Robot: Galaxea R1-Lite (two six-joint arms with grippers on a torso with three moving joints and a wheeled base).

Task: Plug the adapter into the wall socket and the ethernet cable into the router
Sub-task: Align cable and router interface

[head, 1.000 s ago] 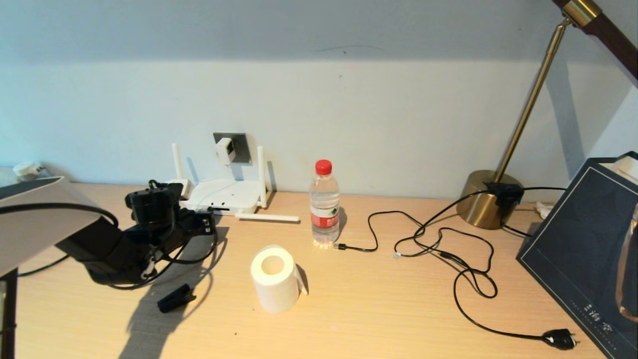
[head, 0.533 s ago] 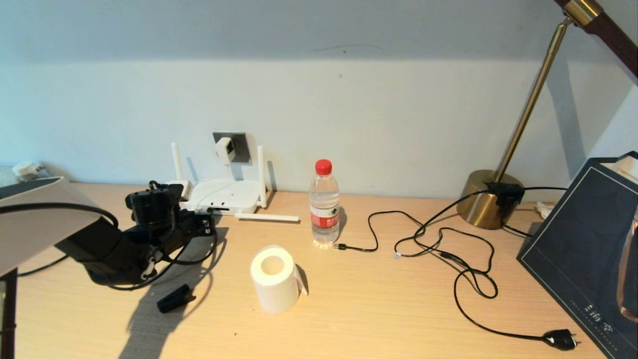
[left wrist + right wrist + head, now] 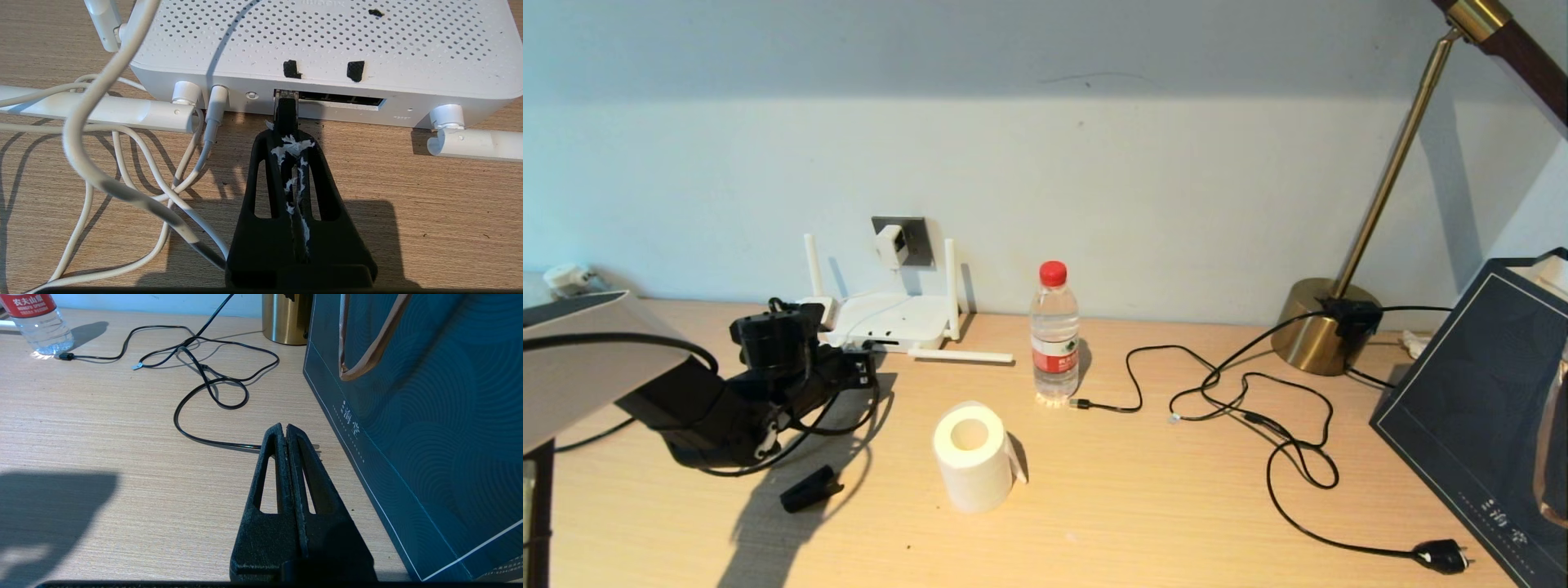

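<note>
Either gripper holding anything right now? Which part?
Left gripper is shut on the ethernet cable, just behind its plug, at the router port. Right gripper is shut, holding nothing.

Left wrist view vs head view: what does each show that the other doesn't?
Left wrist only: the thin black ethernet cable's plug pinched in the shut left gripper, its tip at the dark port slot on the front edge of the flat white router, and a tangle of white cords.

Head only: the small white cube adapter seated in the dark grey square wall socket, a red-capped clear water bottle, a white paper roll.

Both: router, left gripper, light wooden desk.
</note>
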